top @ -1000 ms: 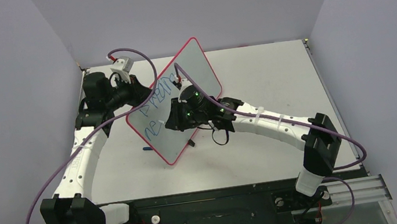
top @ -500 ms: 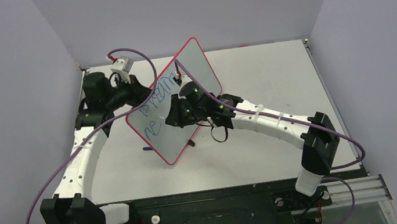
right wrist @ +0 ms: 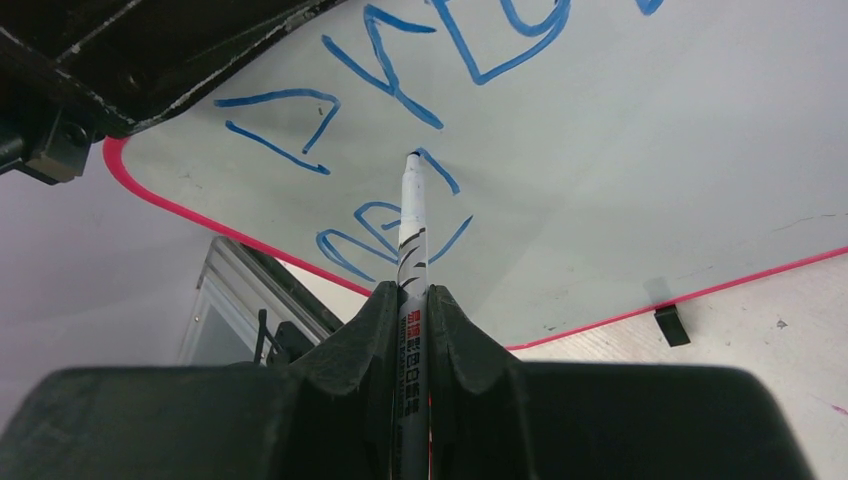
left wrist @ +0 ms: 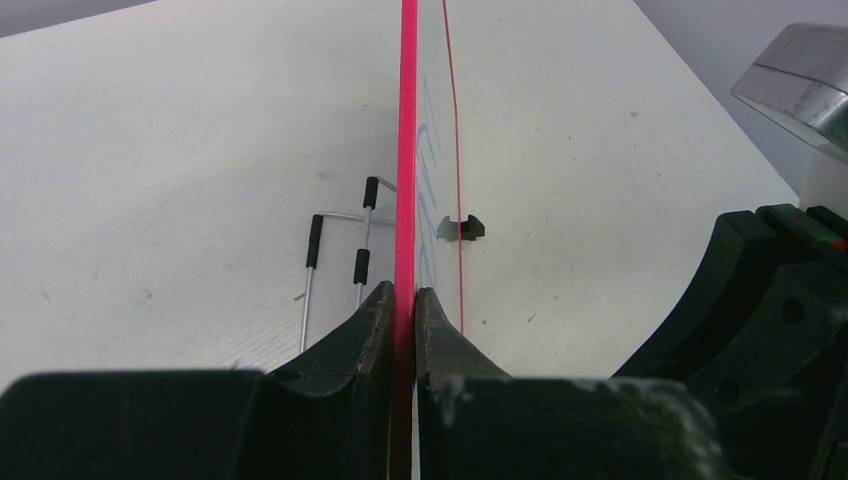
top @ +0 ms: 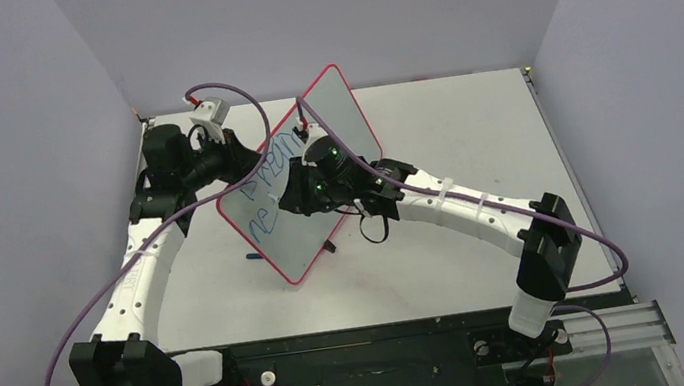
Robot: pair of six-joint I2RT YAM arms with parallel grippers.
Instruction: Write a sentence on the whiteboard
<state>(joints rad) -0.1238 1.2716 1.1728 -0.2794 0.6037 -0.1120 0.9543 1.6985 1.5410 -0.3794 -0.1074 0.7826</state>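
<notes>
The whiteboard [top: 344, 112], white with a thin red rim, stands tilted up off the table. My left gripper [top: 245, 166] is shut on its left edge; in the left wrist view the red rim [left wrist: 407, 120] runs edge-on between the closed fingers of that gripper [left wrist: 403, 292]. My right gripper [right wrist: 410, 292] is shut on a white marker [right wrist: 412, 230], whose tip touches the board beside a blue stroke. The sentence [right wrist: 385, 55] shows as wobbly blue letters in two rows, the lower row [right wrist: 375, 235] just under the marker tip. From above, my right gripper [top: 296, 199] covers the board's middle, with blue letters [top: 272, 157] beside it.
A small blue piece [top: 253, 256] lies on the table by the board's lower left edge. A black clip [right wrist: 666, 325] sits on the board's bottom rim. Thin metal wires with black tips [left wrist: 340, 250] lie on the table behind the board. Grey walls close in the table on three sides.
My right gripper with the marker has shifted slightly up and left across the board. The left gripper and the board have stayed put.
</notes>
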